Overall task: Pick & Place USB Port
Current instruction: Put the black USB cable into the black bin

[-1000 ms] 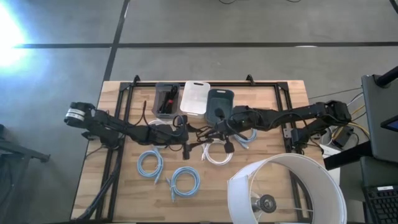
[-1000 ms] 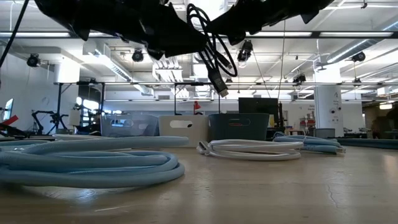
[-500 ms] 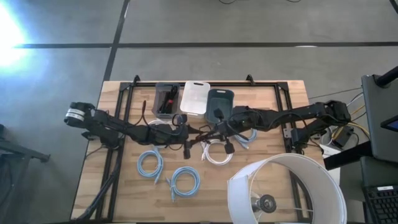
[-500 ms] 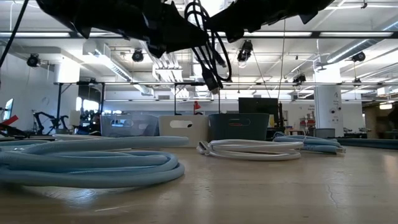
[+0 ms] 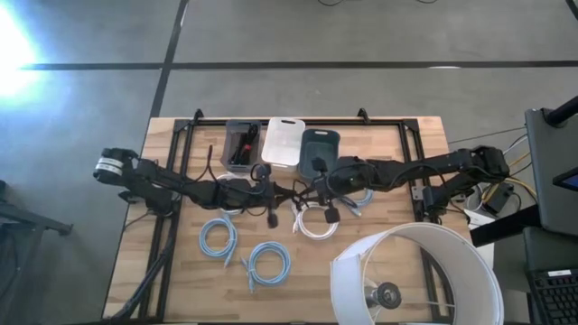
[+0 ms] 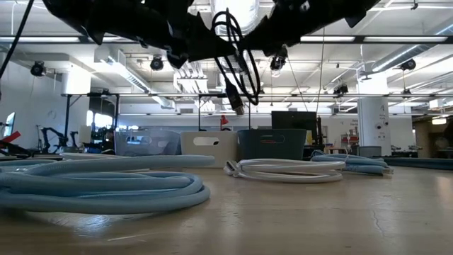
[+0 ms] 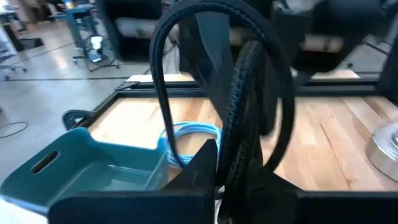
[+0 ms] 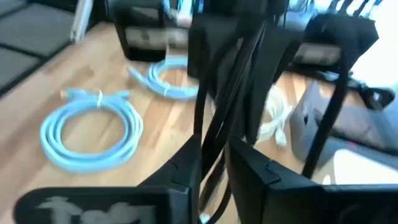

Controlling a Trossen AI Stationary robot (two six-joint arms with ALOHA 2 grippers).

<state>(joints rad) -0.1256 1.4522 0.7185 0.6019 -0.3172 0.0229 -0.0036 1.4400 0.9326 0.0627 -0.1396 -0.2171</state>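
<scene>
Left gripper (image 5: pixel 271 191) and right gripper (image 5: pixel 312 190) meet nose to nose over mid-table, a black cable (image 6: pixel 237 67) slung between them. The left fingers (image 7: pixel 199 163) are clenched on the cable, strands running up out of the pinch. The right wrist view shows the cable threading between the right fingers (image 8: pixel 186 163) too, but whether they squeeze it or stand slack I cannot tell.

Low view only: the cable hangs as loops well clear of the table (image 6: pixel 297 212), a plug end (image 6: pixel 231 106) dangling lowest. High view only: loose black tails droop on either side of the meeting point.

Behind the grippers in the high view, three bins in a row: dark bin (image 5: pixel 239 144) holding black items, white bin (image 5: pixel 281 140), teal bin (image 5: pixel 319 144). The left wrist view looks into the teal bin.

Nearer the front edge: two blue coils (image 5: pixel 218 237) (image 5: pixel 268 263), a white coil (image 5: pixel 315 222) just under the right gripper, another blue coil (image 5: pixel 358 199) beside the right arm. The low view shows them all lying flat. A white lampshade (image 5: pixel 415 275) overhangs the front right corner.
</scene>
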